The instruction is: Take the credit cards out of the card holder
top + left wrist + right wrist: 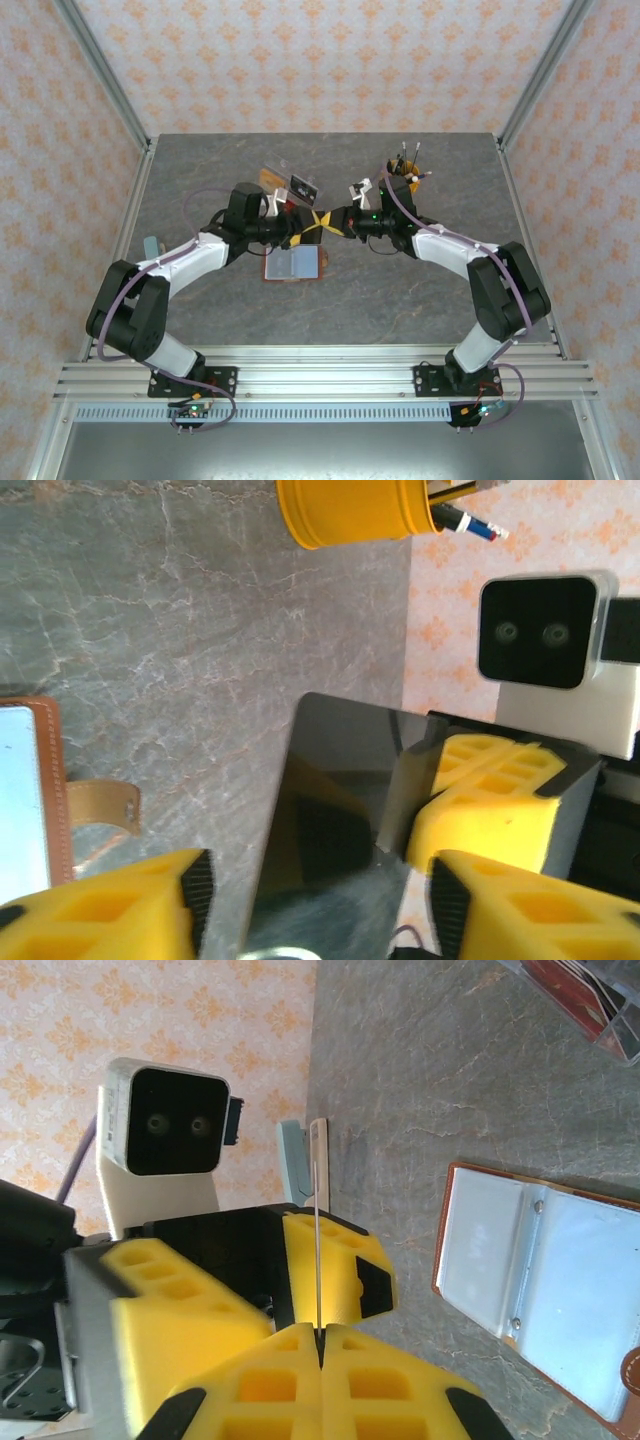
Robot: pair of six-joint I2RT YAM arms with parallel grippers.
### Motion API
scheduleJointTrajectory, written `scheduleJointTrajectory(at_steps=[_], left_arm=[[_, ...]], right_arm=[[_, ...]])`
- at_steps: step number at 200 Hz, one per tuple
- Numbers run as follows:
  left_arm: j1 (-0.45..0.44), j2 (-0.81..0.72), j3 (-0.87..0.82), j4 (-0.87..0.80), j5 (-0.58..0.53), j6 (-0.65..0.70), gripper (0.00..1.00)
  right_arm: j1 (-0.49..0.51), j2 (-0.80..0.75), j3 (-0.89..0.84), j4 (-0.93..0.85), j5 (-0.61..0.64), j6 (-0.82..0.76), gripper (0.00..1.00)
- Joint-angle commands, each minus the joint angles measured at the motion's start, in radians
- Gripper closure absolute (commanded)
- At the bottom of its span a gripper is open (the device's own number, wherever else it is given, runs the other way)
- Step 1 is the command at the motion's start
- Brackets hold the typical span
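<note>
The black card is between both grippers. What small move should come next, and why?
Probably the left gripper should close on the black card, so that the right gripper can let go. The right jaws are shut on the card's edge, while the left fingers stand apart, with a gap beside the card. The card holder lies open on the table, so this card is already out.

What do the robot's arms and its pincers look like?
The left arm and right arm have black joints, white shells and a lilac cable. The left gripper and right gripper have blocky yellow hollow-celled fingers with black pads; each wrist carries a white, black-faced camera.
</note>
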Motion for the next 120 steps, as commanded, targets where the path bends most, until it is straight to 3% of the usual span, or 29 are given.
scheduleJointTrajectory(at_steps=[1,45,81,102,120], left_arm=[[0.012,-0.031,-0.027,0.083,0.048,-0.022,0.48],[0.026,-0.058,-0.055,0.100,0.064,-0.008,0.68],[0.028,-0.083,-0.074,0.121,0.067,0.007,0.89],[0.028,-0.100,-0.078,0.080,0.043,0.035,1.00],[0.028,-0.124,-0.069,-0.032,-0.015,0.080,1.00]], right_arm=[[-0.006,0.028,0.015,0.051,-0.021,0.011,1.00],[-0.006,0.069,0.026,0.054,-0.006,0.012,1.00],[-0.006,0.079,0.038,0.033,0.001,0.000,1.00],[-0.007,0.055,0.043,-0.032,0.067,-0.032,0.87],[-0.007,0.010,0.064,-0.156,0.183,-0.107,0.70]])
